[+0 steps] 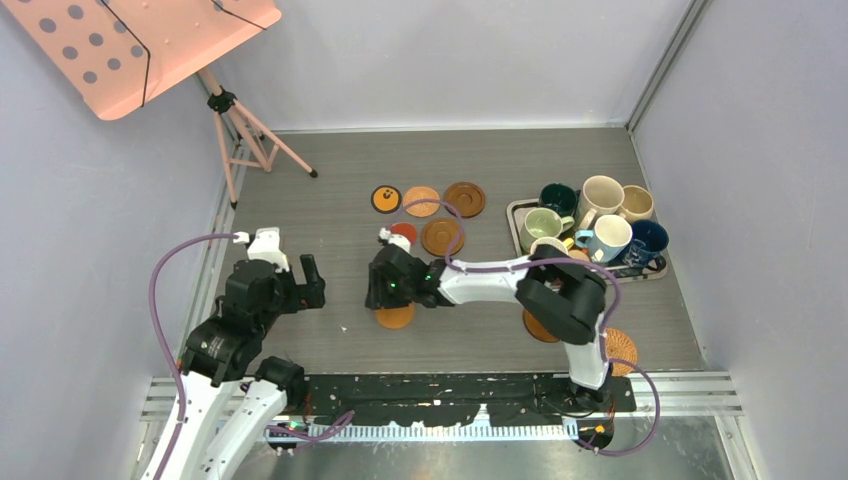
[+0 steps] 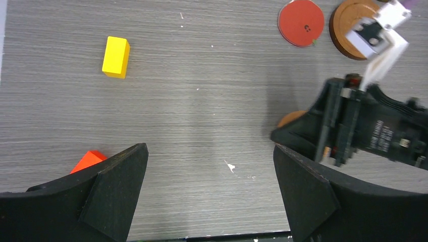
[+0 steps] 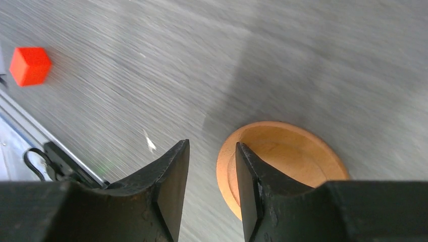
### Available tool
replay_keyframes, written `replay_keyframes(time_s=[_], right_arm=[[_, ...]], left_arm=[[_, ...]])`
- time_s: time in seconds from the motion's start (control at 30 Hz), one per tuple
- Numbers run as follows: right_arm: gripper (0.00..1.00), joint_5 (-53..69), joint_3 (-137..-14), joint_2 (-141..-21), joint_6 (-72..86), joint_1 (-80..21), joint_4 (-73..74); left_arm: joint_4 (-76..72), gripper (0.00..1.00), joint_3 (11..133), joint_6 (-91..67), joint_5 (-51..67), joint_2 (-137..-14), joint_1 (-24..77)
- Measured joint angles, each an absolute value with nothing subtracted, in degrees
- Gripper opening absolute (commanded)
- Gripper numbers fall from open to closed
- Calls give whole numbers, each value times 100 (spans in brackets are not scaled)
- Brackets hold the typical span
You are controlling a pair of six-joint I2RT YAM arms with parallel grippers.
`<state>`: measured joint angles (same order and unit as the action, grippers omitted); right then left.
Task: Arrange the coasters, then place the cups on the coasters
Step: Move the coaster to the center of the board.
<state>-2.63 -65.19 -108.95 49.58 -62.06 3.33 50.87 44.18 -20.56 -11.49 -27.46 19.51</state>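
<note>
Nearest the arms' bases, a woven wicker coaster [image 1: 620,348] lies by the right arm's mount, its coarse weave unlike the smooth discs elsewhere. The left tool [image 2: 210,151] hovers with its jaws wide apart and nothing between them, above the grey, wood-grained table [image 1: 330,180]. Just beyond, the right tool [image 3: 212,148] sits low over a plain orange-tan coaster [image 3: 287,151], a shallow round dish with a raised lip. Its jaws stand a little apart astride that lip, one finger inside the dish and one outside, with a sliver of table showing between, so I judge nothing is pinched yet. The risk lies there: the lip looks thin and slick, so a shallow or off-centre bite could let the disc tip, pivot or skid away across the smooth table as the jaws meet. If it is carried toward the group beyond, it might also clip the flat red coaster [image 2: 301,22] or the dark ringed coasters [image 1: 441,237]. Farthest off, to the right, the glossy ceramic cups [image 1: 602,192] crowd a rectangular metal tray [image 1: 517,208], none yet on a coaster.
</note>
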Motion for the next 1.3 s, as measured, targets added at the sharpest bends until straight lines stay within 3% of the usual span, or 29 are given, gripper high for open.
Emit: replay_keyframes(time_s=[0.33, 0.77, 1.3], right_arm=[[43, -235, -8329, -12352, 4313, -6154, 16], [43, -556, -9087, -12857, 3791, -5808, 32], [43, -1258, -9133, -12796, 3577, -5653, 399]], left_arm=[[5092, 99, 4418, -2058, -1339, -2698, 1951], [5092, 99, 4416, -2060, -1380, -2751, 1951], [5092, 99, 4418, -2060, -1396, -2790, 1951]])
